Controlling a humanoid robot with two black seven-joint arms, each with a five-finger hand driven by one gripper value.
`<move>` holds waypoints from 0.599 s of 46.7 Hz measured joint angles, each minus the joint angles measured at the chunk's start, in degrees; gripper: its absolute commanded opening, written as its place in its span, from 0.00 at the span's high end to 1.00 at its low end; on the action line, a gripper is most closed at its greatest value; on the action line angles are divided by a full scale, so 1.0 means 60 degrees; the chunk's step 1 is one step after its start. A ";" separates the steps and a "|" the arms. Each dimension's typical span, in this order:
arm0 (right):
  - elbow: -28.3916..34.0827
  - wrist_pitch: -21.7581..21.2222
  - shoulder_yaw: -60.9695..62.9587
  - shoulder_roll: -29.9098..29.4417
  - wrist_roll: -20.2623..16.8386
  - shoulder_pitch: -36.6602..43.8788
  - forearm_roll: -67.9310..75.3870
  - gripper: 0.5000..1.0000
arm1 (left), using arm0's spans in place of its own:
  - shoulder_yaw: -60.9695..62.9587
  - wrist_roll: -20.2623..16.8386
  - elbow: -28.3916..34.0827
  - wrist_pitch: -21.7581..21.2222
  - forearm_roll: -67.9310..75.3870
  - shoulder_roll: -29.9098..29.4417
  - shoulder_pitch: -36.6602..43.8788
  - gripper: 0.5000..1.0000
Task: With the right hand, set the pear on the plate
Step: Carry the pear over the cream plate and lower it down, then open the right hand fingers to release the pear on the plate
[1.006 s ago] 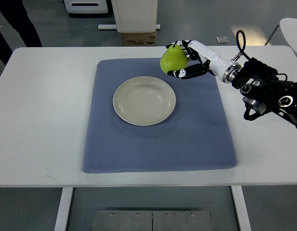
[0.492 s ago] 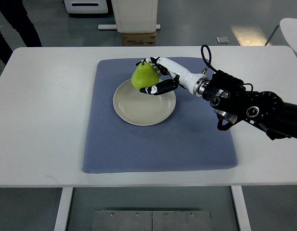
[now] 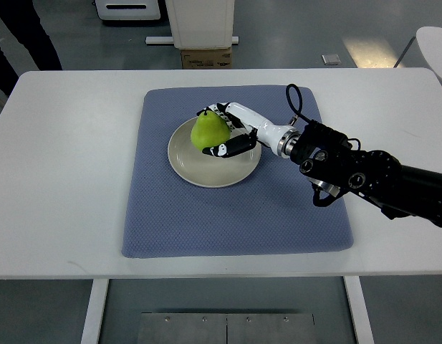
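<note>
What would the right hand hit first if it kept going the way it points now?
Nothing soon, probably. The right hand, holding the pear over the plate, points left; beyond lie only mat and table. Height is unclear.

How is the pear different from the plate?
The pear is bright green; the plate is pale cream. The pear is plump and stands tall; the plate is flat, round and wider. The right hand holds the pear; the plate lies free on the blue mat. Both look smooth.
</note>
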State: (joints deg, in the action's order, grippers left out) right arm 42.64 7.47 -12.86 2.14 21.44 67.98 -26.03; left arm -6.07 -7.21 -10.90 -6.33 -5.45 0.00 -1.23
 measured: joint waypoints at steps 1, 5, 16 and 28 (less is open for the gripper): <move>-0.0045 0.0000 -0.0006 -0.0041 0.0000 -0.0029 -0.0005 1.00 | 0.0000 0.0000 0.0000 0.0000 0.0000 0.0000 0.0000 0.00; -0.0321 0.0000 -0.0072 -0.0230 0.0000 -0.0196 -0.0003 1.00 | 0.0000 -0.0001 0.0000 0.0000 0.0000 0.0000 -0.0001 0.00; -0.0655 0.0000 -0.0405 -0.0357 0.0010 -0.0397 -0.0005 1.00 | 0.0000 0.0000 0.0000 0.0000 0.0002 0.0000 0.0002 0.00; -0.0672 0.0000 -0.0412 -0.0357 0.0005 -0.0403 -0.0011 1.00 | 0.0000 0.0000 0.0000 0.0000 0.0002 0.0000 0.0000 0.00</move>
State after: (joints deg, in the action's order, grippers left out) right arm 38.61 7.47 -15.33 0.00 21.47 65.57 -26.10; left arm -6.07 -7.20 -10.90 -6.33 -5.43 0.00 -1.23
